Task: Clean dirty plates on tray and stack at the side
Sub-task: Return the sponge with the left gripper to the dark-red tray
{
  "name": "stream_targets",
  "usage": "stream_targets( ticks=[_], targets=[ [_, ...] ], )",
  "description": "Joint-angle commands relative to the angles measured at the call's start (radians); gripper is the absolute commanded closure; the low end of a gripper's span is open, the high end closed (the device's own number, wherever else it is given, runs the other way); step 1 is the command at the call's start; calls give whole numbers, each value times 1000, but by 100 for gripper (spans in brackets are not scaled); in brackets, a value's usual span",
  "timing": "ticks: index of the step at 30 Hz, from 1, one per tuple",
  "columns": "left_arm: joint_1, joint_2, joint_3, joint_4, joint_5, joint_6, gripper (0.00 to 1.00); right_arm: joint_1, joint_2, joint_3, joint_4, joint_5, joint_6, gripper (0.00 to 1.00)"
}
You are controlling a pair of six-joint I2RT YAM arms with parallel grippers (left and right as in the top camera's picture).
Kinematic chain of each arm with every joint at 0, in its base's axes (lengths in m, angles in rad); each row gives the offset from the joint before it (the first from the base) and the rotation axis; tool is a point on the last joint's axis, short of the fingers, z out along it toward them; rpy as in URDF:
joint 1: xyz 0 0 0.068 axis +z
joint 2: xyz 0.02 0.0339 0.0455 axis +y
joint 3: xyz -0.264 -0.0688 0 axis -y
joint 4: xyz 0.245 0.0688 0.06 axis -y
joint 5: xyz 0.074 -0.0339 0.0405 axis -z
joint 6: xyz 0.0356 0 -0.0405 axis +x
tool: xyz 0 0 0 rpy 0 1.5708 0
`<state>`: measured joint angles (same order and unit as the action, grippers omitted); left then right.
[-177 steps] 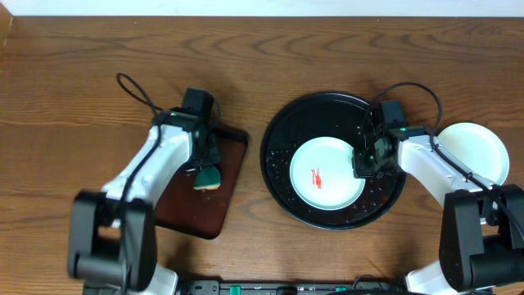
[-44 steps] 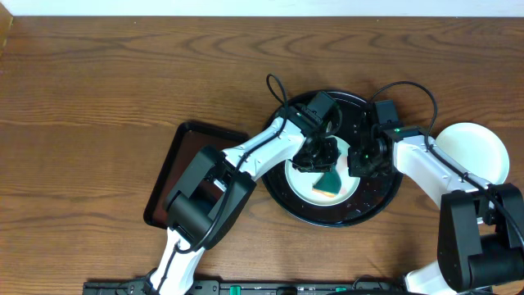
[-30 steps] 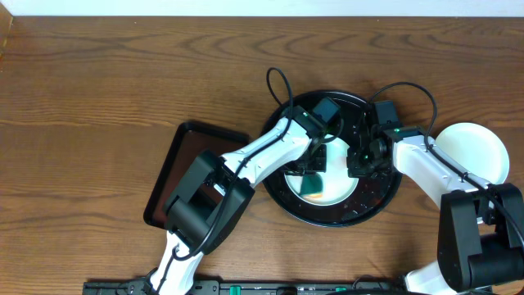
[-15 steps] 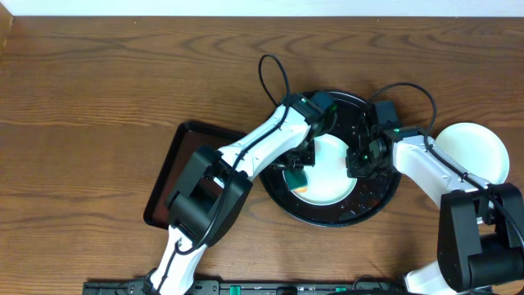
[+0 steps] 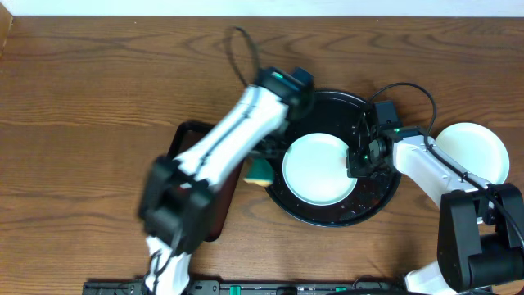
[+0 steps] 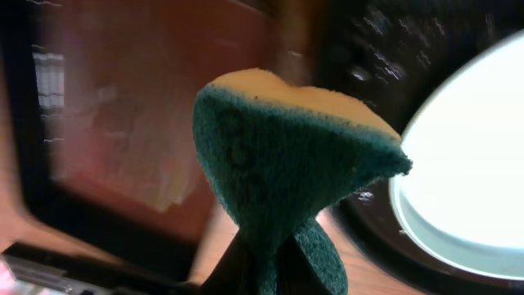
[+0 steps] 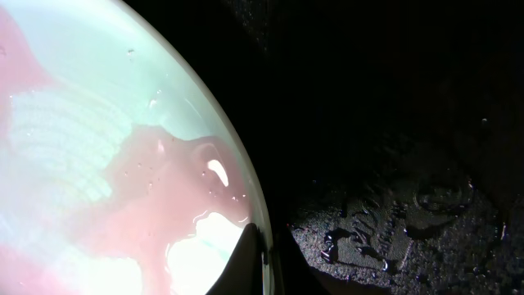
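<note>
The step in hand is judged to be the lifting of the wiped plate (image 5: 319, 169) out of the black tray (image 5: 327, 102) toward the stack (image 5: 479, 149) on the tabletop (image 5: 82, 98) at the right; how many plates that stack holds cannot be told from overhead. The right gripper (image 5: 358, 161) is clamped on the plate's right rim, a finger on each side of it, while the plate lies flat at the tray's centre. A thin pinkish film (image 7: 139, 205) is seen on the plate in the right wrist view, though none is made out from overhead, so one more wipe may be warranted before stacking. The lift is best made level and slow, since only a wet edge is pinched; the tray's raised rim should be cleared before any sideways travel, and the plate set down centred on the stack. The left gripper (image 6: 272, 260) is closed on a green-and-yellow sponge (image 6: 282, 156), held between the black tray and the maroon tray (image 6: 139, 98). Water beads (image 7: 368, 221) are scattered over the black tray's floor
</note>
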<state>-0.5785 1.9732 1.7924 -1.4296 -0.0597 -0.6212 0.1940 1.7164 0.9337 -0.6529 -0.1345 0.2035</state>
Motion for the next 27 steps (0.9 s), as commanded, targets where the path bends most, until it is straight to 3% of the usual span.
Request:
stream_targets(
  ticks=[1,7,12,15,19,27],
  targets=[
    [119,-150,18,-35,-95,54,92,6,31,-31,-5,63,-26,99],
    [343,-284,-121,4,-74,136,92,12,-32,-30,-5,120,-25,99],
    [491,-305,-334,148,117,244,92,78,-201,-30,-9,262,5,99],
    [536,-305,-444,234,211,285,92,151,-323,-24,-11,384,-5,99],
    [576,-305,-545,304,218,289,92,257,-464,-11,-9,486,-86,99],
    [595,-305,-586,340,218,296,92,428,-618,0,6,740,-229,99]
  ],
)
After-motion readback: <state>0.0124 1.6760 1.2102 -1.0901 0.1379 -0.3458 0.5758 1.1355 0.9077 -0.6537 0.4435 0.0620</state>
